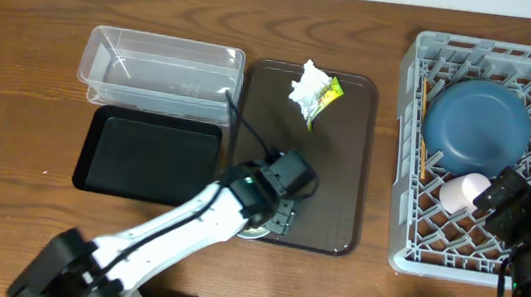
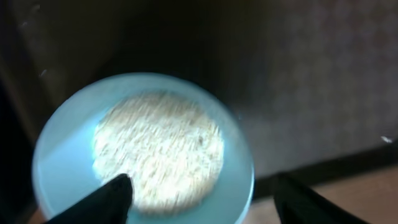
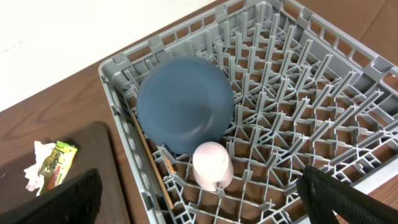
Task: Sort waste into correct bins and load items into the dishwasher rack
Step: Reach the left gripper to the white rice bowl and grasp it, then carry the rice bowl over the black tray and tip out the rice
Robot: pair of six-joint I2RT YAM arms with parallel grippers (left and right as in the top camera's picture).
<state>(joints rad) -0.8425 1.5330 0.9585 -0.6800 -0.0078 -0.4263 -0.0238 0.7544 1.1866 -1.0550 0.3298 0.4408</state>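
Note:
A pale green bowl [image 2: 68,168] holding white rice grains [image 2: 158,149] sits at the front edge of the brown tray [image 1: 336,186]; only a sliver of the bowl [image 1: 255,232] shows in the overhead view. My left gripper [image 2: 202,199] is open just above it, one finger over the rice and one outside the rim; it also shows in the overhead view [image 1: 280,214]. The grey rack [image 1: 410,134] holds the dark blue dish [image 1: 475,126], pink cup [image 1: 464,192] and chopsticks [image 1: 423,126]. My right gripper [image 3: 205,205] is open and empty above the cup [image 3: 212,165]. No white bowl is in view.
A crumpled tissue [image 1: 305,88] and the yellow-green wrapper [image 1: 329,94] lie at the tray's far end. The clear tub [image 1: 160,68] and the black container [image 1: 146,156] stand left of the tray. The rack's right half holds nothing.

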